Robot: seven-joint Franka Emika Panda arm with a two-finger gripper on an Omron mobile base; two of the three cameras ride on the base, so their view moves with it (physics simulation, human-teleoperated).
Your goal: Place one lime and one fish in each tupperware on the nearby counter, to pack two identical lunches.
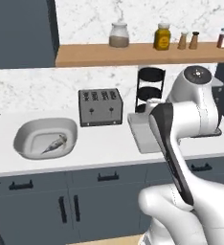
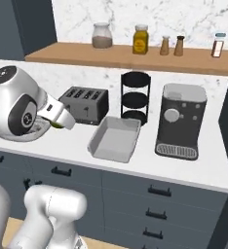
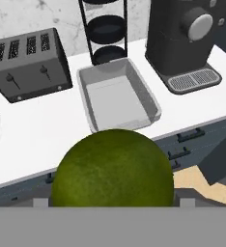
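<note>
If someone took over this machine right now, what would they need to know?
Pincer: closed on a round yellowish-green lime, carried above the counter's front edge.
White oval-cornered tupperware, left of the dark toaster: holds one small silvery fish; no lime seen in it.
Light grey rectangular tupperware, beside the black coffee machine: looks empty.
Left: place this lime, then a second lime and a second fish; neither is visible here.

Grey tupperware (image 1: 143, 136) largely hidden behind arm in left base view. Lime (image 3: 114, 169) bottom cut off in hand view. Finger tips hidden.
</note>
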